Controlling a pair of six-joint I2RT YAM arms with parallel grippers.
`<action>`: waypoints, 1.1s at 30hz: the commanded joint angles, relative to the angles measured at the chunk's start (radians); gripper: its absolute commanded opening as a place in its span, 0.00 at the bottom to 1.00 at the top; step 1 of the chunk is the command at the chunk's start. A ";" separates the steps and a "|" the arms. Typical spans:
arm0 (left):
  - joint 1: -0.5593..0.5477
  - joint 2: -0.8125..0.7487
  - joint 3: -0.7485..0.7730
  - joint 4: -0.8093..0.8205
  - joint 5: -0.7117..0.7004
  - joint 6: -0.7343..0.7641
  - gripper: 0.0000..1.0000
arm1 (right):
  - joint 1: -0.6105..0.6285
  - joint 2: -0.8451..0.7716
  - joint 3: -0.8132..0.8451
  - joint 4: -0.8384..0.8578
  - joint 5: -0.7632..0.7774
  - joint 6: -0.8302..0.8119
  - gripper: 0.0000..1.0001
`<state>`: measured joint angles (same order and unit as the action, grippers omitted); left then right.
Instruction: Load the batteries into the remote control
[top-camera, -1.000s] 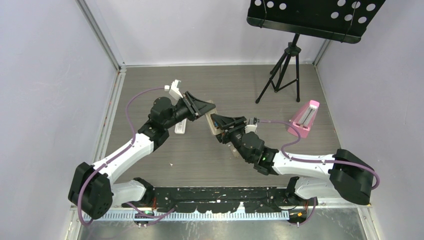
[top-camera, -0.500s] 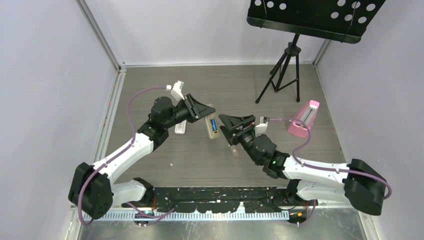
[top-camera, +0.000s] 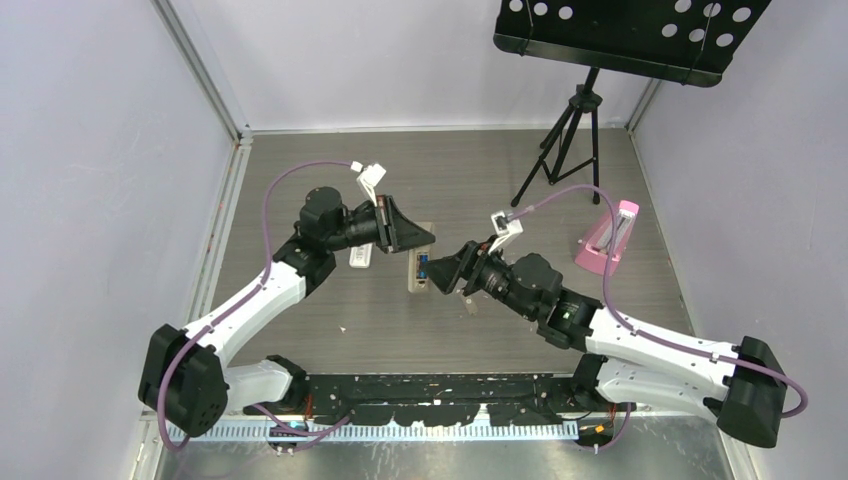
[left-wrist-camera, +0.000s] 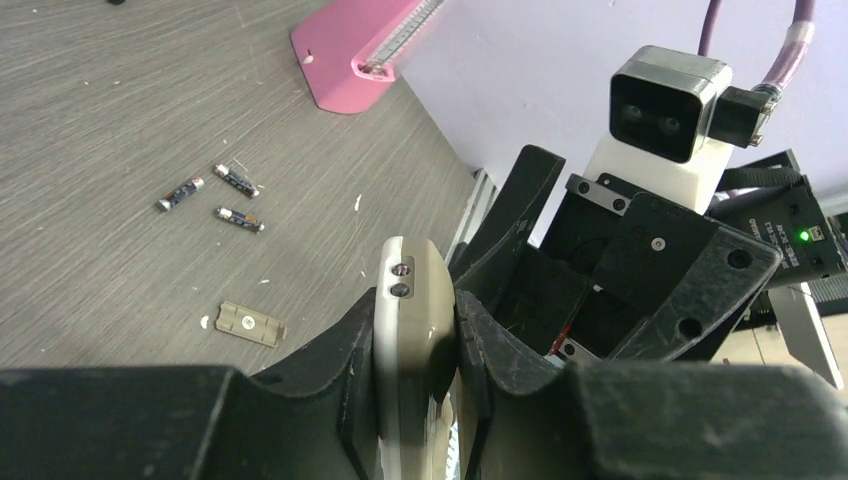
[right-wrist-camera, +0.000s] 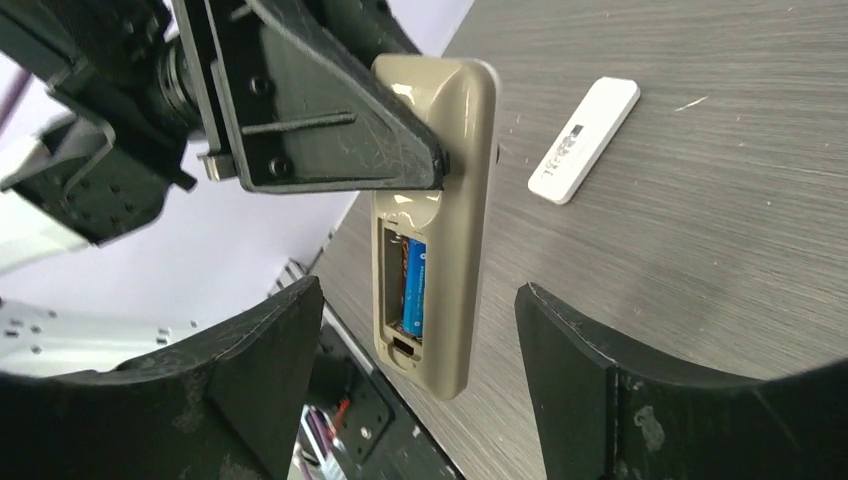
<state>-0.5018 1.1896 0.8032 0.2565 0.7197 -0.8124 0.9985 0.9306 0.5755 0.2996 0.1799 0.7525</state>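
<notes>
1. The right arm (top-camera: 640, 345) is seen swung round compared with a second ago. Then the right gripper (top-camera: 440, 274) was pressed in against the remote control (right-wrist-camera: 470, 200). Now it is drawn back just beside the remote, jaws spread wide, with nothing held between them.
2. The left gripper (left-wrist-camera: 418, 310) is turned a little but is kept clamped on the upper end of the remote. The remote is held in the air above the table (top-camera: 330, 180), with its recess faced toward the right wrist camera.
3. A bluish battery (right-wrist-camera: 415, 285) is seen seated in the recess, and it is judged to have just been pressed home and released. The slot beside it is dark, and whether it is filled cannot be told.
4. The task is judged only partly done. Three loose batteries (left-wrist-camera: 240, 218) are left on the table, and the cover plate (left-wrist-camera: 250, 325) lies off near them.
5. The table is faced in grey, matt wood-grain laminate, finely scratched.
6. The gripper fingers (right-wrist-camera: 270, 380) are made of hard black plastic, wedge-shaped and scuffed.
7. The remote is moulded as a slim beige bar of smooth plastic with rounded corners and a rectangular recess.
8. A white bar (right-wrist-camera: 585, 140), flat and round-ended with a small dark label, is laid on the table nearby.
9. The cover plate is formed as a small, flat beige rectangle.
10. The loose batteries are shaped as thin cylinders, dark-wrapped with metal ends.
</notes>
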 joint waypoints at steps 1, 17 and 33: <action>0.003 -0.024 0.036 0.020 0.075 0.073 0.00 | 0.000 0.034 0.059 -0.041 -0.095 -0.115 0.73; 0.003 -0.041 0.046 -0.029 0.092 0.103 0.00 | 0.000 0.132 0.158 -0.151 -0.042 -0.151 0.55; 0.003 -0.048 0.070 -0.130 0.049 0.151 0.00 | 0.000 0.145 0.225 -0.331 -0.065 -0.267 0.43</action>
<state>-0.5030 1.1728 0.8227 0.1501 0.7712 -0.6720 1.0008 1.0786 0.7597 0.0345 0.0910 0.5430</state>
